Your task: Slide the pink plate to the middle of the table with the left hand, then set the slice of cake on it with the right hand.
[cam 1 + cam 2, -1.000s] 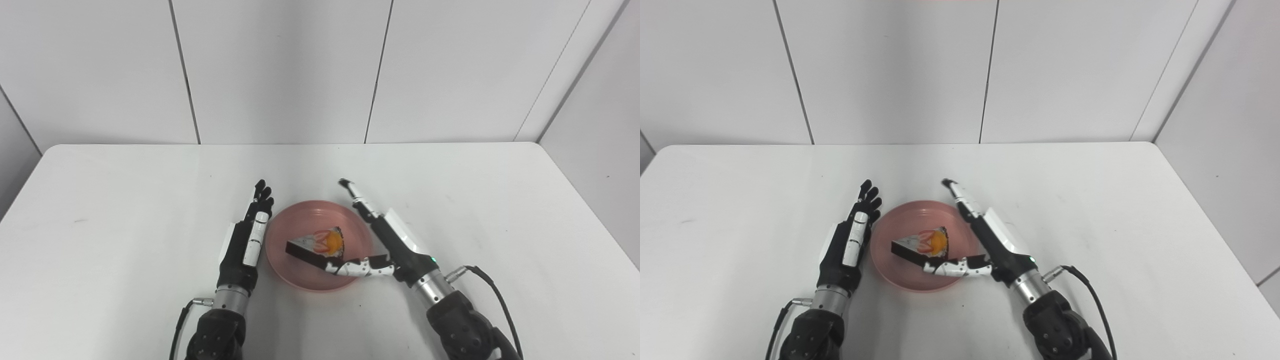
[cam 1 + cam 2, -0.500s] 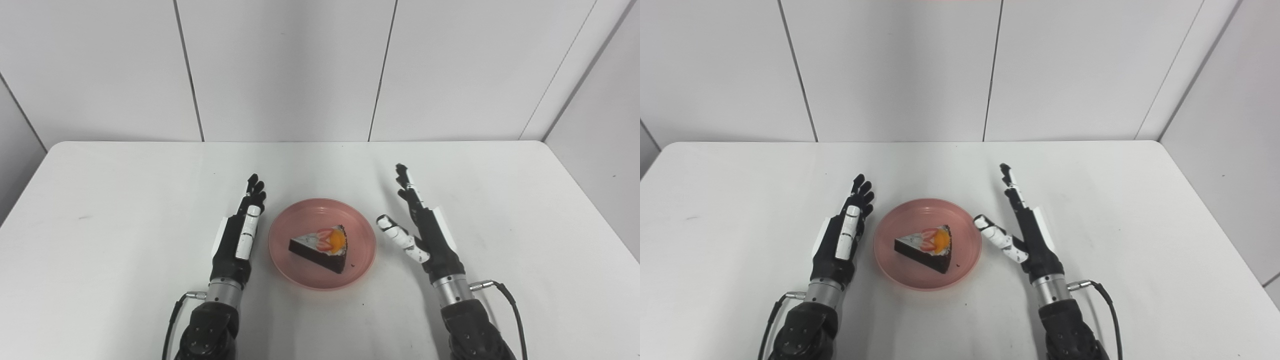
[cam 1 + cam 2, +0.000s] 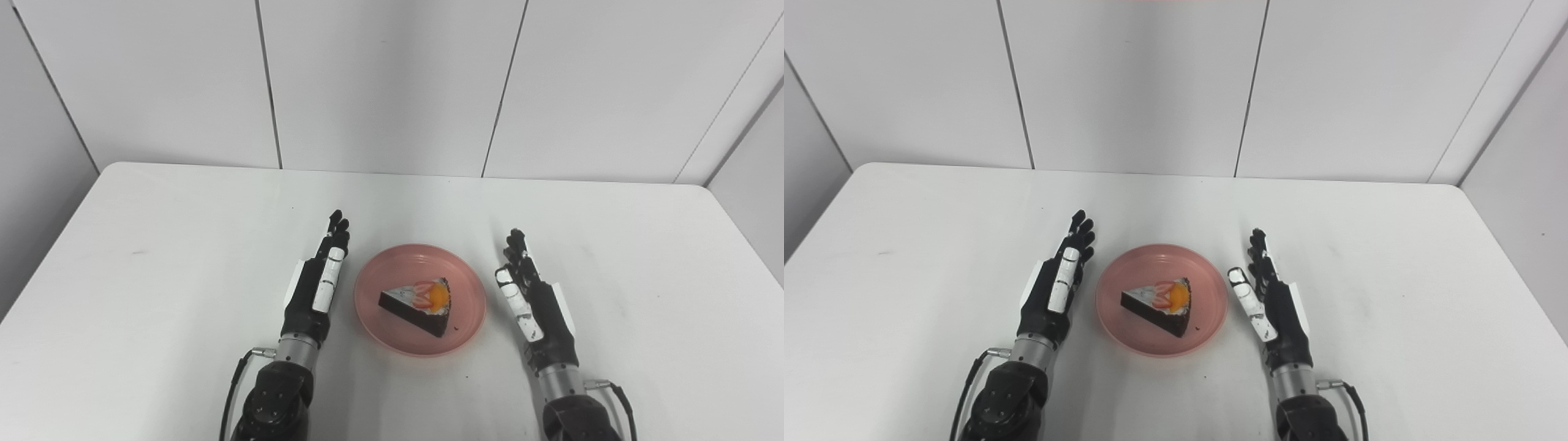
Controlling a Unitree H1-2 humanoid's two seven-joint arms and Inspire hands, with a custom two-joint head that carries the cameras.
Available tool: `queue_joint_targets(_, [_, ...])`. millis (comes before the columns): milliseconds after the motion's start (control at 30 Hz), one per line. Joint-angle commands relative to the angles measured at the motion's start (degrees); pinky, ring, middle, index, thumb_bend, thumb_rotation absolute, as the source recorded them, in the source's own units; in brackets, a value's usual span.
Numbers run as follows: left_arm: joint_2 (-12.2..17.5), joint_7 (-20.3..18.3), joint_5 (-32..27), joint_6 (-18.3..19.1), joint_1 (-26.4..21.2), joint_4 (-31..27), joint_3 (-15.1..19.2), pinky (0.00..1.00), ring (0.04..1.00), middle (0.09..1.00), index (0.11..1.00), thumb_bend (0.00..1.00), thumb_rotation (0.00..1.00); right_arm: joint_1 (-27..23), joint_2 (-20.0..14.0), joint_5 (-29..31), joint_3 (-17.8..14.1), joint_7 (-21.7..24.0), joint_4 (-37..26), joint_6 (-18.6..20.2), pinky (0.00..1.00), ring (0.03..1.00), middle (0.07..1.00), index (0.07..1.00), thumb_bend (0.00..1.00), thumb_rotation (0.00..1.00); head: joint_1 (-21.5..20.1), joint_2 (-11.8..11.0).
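Observation:
The pink plate (image 3: 398,334) sits near the middle of the white table. On it lies the slice of cake (image 3: 418,300), a dark wedge with white cream, strawberry and an orange piece on top. My left hand (image 3: 317,285) rests just left of the plate, fingers straight and pointing away, holding nothing. To the plate's right, my right hand (image 3: 536,301) stands the same way, fingers extended, a small gap from the rim. Neither hand touches the plate or the cake.
The white table (image 3: 153,257) runs to rounded far corners against a white panelled wall (image 3: 392,79). A few dark crumbs (image 3: 465,376) lie near the plate's front right rim.
My right hand has let go of the cake, drawn back off the plate and settled to its right, thumb folded in. The whole picture shifted, so the camera moved. The left hand stays beside the plate.

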Motion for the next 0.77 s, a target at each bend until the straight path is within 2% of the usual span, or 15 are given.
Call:
queue_joint_targets(0, [1.11, -0.59, -0.4, -1.7, 1.82, 2.28, 0.38, 1.0, 0.998, 0.999, 1.0, 0.7, 1.0, -0.92, 1.27, 1.52, -0.25, -0.05, -1.16, -1.21, 1.0, 1.0, 1.0, 1.0, 0.58, 0.81, -0.17, -0.1])
queue_joint_targets(133, [1.55, -1.5, -1.27, -0.77, 1.8, 1.97, 0.57, 1.0, 1.0, 1.0, 1.0, 0.7, 1.0, -0.54, 2.46, 2.38, -0.3, -0.19, -0.91, -1.69, 1.0, 1.0, 1.0, 1.0, 0.59, 0.8, -0.21, -0.16])
queue_joint_targets(233, [1.66, -1.49, -1.35, -0.56, 1.87, 1.8, 0.58, 1.0, 0.997, 1.0, 1.0, 0.7, 1.0, -0.49, 2.89, 1.9, -0.49, -0.92, -0.6, -1.76, 1.0, 1.0, 1.0, 1.0, 0.63, 0.81, -0.47, -0.18])
queue_joint_targets(567, [2.7, -2.5, -1.73, 0.76, 2.56, 0.59, 0.68, 1.0, 0.998, 1.0, 1.0, 0.7, 1.0, -1.28, 4.48, 1.34, -1.18, -3.13, 1.02, -3.65, 1.0, 1.0, 1.0, 1.0, 0.59, 0.79, -5.19, 0.11])
queue_joint_targets(733, [3.11, -3.19, -2.16, 1.48, 2.95, -0.25, 0.68, 1.0, 1.0, 1.0, 1.0, 0.69, 1.0, -1.6, 4.76, 0.83, -1.15, -3.87, 1.08, -2.5, 1.0, 1.0, 1.0, 1.0, 0.59, 0.81, -6.03, 0.14])
